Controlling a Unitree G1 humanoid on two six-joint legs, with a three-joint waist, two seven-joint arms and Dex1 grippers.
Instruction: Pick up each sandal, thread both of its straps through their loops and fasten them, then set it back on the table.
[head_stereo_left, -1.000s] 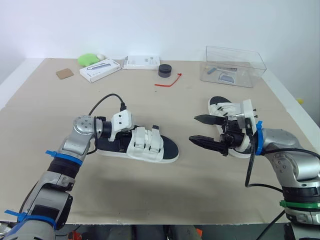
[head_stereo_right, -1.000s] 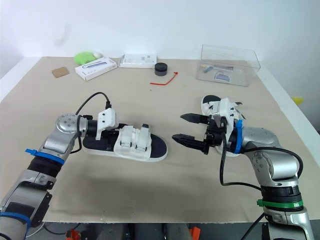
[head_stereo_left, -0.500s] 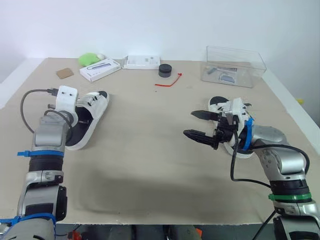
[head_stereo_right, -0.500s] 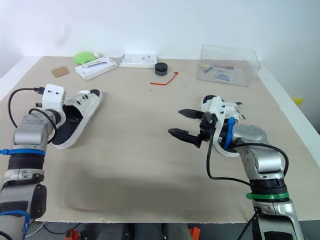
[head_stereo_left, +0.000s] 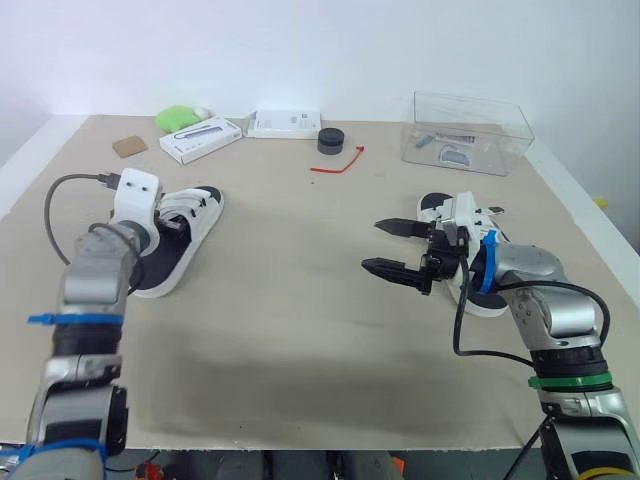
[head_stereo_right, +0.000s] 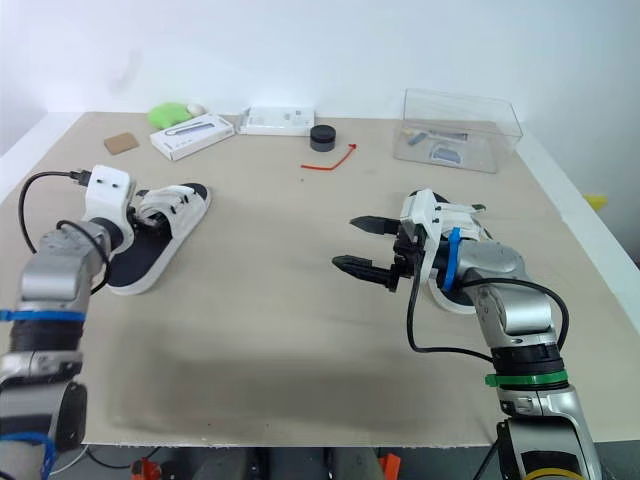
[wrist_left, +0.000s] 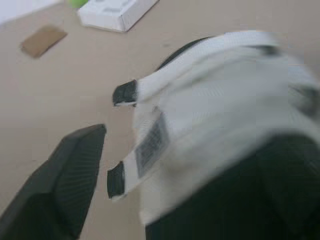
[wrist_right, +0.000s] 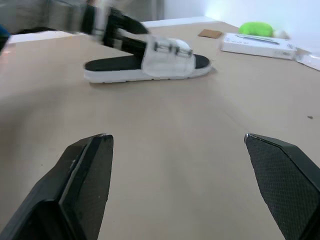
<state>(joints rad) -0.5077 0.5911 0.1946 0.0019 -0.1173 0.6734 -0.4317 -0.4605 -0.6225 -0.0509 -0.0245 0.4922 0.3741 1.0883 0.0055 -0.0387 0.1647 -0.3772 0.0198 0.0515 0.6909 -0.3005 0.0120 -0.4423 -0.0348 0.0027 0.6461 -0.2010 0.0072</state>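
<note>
One white-strapped sandal with a black footbed (head_stereo_left: 178, 240) lies flat at the table's left side. My left gripper (head_stereo_left: 160, 225) is right at its straps. In the left wrist view one black finger (wrist_left: 65, 175) stands wide of the straps (wrist_left: 210, 115), so the jaws look open; the other finger is hidden by the sandal. The second sandal (head_stereo_left: 436, 208) lies at the right, mostly hidden under my right forearm. My right gripper (head_stereo_left: 372, 246) hovers open and holds nothing, pointing across the table at the left sandal (wrist_right: 150, 62).
A clear plastic box (head_stereo_left: 470, 132) stands at the back right. Along the back are a black round lid (head_stereo_left: 330, 140), a red tie (head_stereo_left: 337, 163), two white boxes (head_stereo_left: 200, 138) (head_stereo_left: 284, 123), a green object (head_stereo_left: 176, 118) and a brown card (head_stereo_left: 129, 147).
My left arm has swung the sandal from the table's middle to the left side, where it now lies, and the jaws have parted. The right gripper has drifted slightly left, still open.
</note>
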